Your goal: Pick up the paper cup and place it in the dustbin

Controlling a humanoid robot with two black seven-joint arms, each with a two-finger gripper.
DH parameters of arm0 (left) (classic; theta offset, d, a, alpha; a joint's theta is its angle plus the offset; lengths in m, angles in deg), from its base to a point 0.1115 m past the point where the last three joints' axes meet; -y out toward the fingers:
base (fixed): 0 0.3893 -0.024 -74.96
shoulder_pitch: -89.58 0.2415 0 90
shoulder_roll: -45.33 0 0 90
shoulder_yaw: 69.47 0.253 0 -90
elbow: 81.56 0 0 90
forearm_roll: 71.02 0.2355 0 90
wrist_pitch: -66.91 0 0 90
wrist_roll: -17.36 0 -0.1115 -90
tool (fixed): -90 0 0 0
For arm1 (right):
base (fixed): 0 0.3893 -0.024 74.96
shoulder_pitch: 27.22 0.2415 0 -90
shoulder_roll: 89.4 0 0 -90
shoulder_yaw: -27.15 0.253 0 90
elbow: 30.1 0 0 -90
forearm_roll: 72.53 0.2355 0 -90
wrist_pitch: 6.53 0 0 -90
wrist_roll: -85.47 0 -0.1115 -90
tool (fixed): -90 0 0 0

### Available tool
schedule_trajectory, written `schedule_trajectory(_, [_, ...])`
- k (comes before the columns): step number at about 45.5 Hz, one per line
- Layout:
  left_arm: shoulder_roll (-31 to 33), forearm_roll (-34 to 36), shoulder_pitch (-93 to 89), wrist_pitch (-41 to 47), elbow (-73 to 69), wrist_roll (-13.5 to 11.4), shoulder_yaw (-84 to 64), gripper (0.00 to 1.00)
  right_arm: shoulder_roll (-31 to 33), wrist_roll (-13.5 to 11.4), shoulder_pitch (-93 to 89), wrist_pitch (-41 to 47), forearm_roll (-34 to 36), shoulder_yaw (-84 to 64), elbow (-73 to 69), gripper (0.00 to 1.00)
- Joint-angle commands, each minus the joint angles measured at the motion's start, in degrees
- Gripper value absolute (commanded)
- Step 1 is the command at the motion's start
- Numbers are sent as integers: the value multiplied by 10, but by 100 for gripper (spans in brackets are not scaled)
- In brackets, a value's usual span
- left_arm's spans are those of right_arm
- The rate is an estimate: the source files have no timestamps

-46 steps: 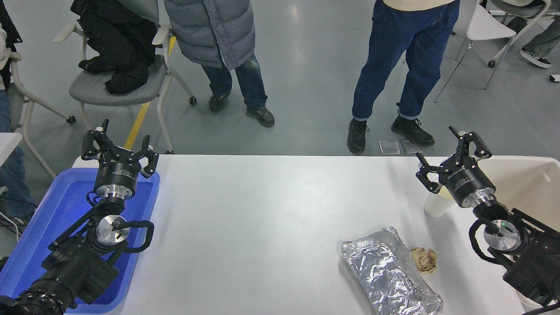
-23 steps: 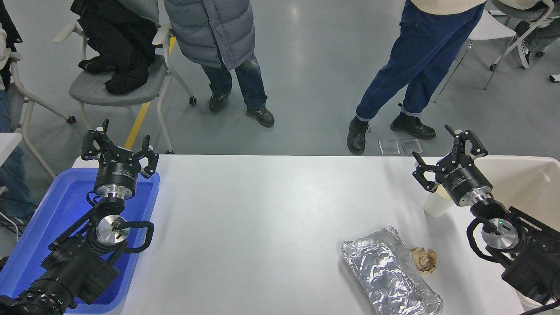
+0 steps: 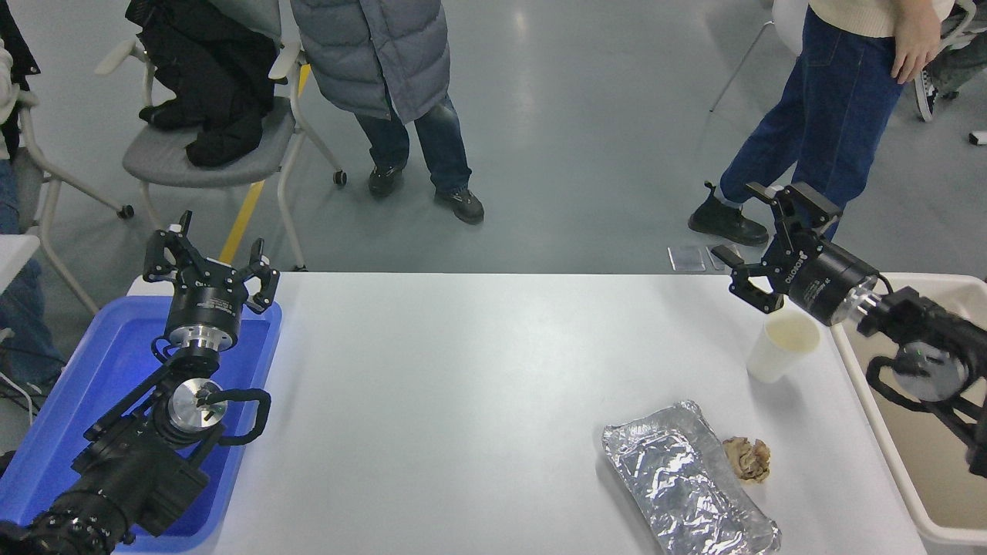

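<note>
The white paper cup (image 3: 780, 347) stands upright on the table near its right edge, its cream inside showing. My right gripper (image 3: 759, 235) hovers above and just behind the cup, open, with nothing between its fingers. The cream-beige dustbin (image 3: 879, 439) sits off the table's right side, and the right arm reaches over it. My left gripper (image 3: 210, 258) is parked open over the blue tray at the lower left.
A silver foil tray (image 3: 682, 478) and a small brownish paper wad (image 3: 746, 458) lie at the front right of the table. The blue tray (image 3: 92, 385) lies under the left arm. People stand beyond the far edge, beside a chair (image 3: 200, 146) piled with black clothing.
My right arm has lifted and swung back to the right, uncovering the cup's open top. The person at the far right has walked further right. The left arm has not moved.
</note>
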Motion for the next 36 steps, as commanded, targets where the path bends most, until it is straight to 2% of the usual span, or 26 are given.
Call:
schedule_trajectory(1, [0, 0, 0, 0, 0, 0, 0, 99, 102, -21, 129, -14, -109, -182, -106, 100])
schedule_trajectory(7, [0, 0, 0, 0, 0, 0, 0, 99, 130, -21, 284, -13, -159, -385, -145, 100])
schedule_trajectory(9, [0, 0, 0, 0, 0, 0, 0, 99, 130, -21, 373, -13, -173, -498, -165, 100])
schedule_trajectory(18, [0, 0, 0, 0, 0, 0, 0, 99, 70, -21, 601, -10, -179, -776, -223, 100])
schedule_trajectory(28, [0, 0, 0, 0, 0, 0, 0, 99, -21, -22, 773, 1, -179, -958, -319, 100])
schedule_trajectory(36, [0, 0, 0, 0, 0, 0, 0, 99, -52, -22, 881, 84, -177, -1018, -379, 100])
